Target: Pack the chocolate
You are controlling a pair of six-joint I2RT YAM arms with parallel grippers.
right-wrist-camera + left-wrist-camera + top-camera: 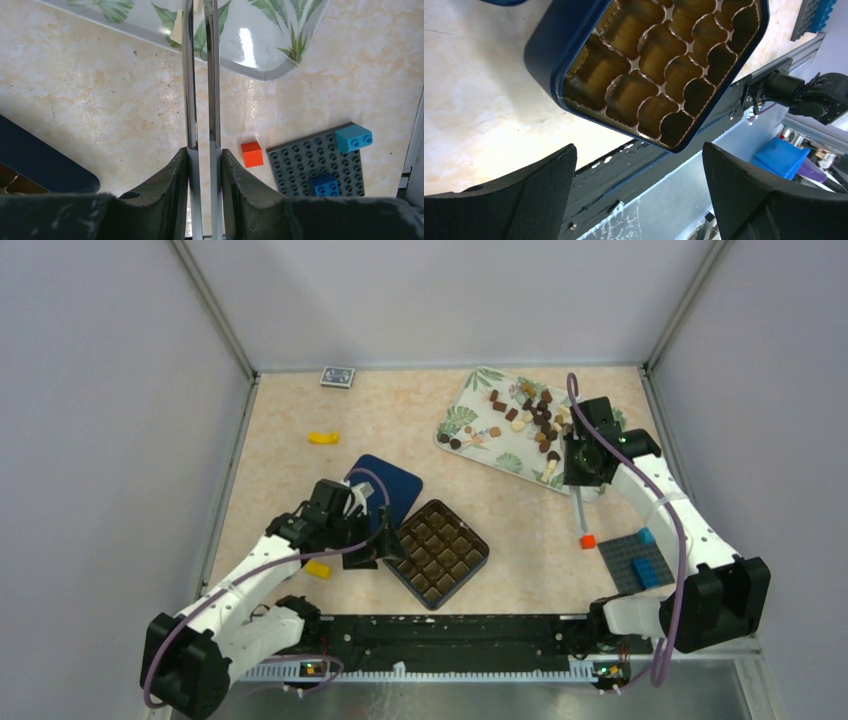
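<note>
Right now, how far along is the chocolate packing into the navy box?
Done: dark blue lid is off the navy box of gold cups. In hand: right gripper clamps metal tweezers, tips off the leaf-patterned tray, toward the orange block; left gripper open beside the box. Left: cups in view look empty; all chocolates sit on the tray.

high rear overview plus two close wrist views, tin shared
</note>
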